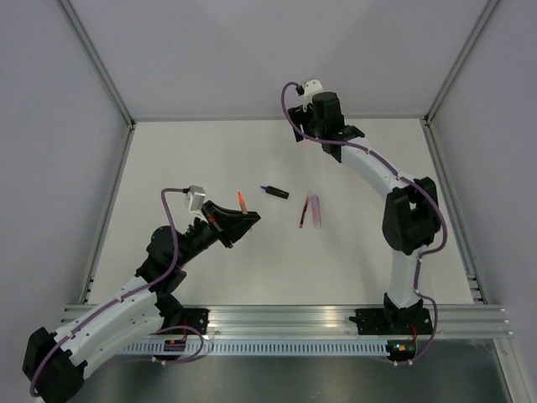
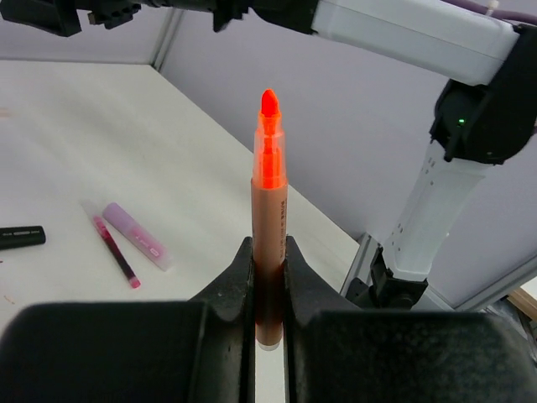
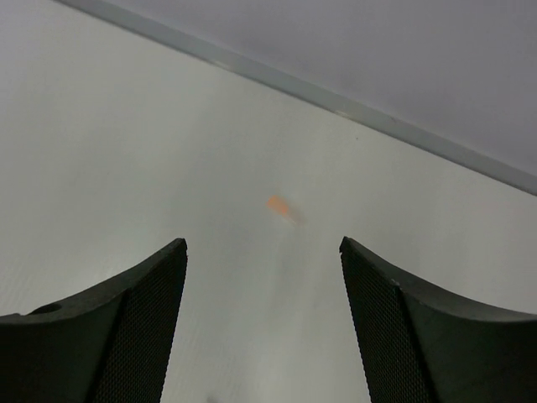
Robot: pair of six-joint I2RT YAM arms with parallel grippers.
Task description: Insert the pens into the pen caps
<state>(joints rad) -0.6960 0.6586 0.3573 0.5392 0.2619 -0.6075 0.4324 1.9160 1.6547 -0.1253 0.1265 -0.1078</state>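
Observation:
My left gripper (image 1: 242, 222) (image 2: 268, 245) is shut on an orange pen (image 1: 242, 200) (image 2: 269, 185). The pen stands upright between the jaws, bare neon tip up, above the table's left middle. A dark navy pen (image 1: 275, 191) (image 2: 21, 237) lies mid-table. To its right a slim pink-red pen (image 1: 302, 217) (image 2: 115, 249) lies beside a light purple pen cap (image 1: 314, 210) (image 2: 136, 235). At the far back, my right gripper (image 1: 325, 139) (image 3: 262, 243) hangs open over the table with nothing between its fingers. A small blurred orange piece (image 3: 279, 205) lies just beyond its fingertips; I cannot tell what it is.
The white table (image 1: 168, 168) is fenced by aluminium rails at the sides and back (image 1: 109, 210). The right arm's elbow (image 1: 409, 220) stands over the table's right side. Grey walls surround the table.

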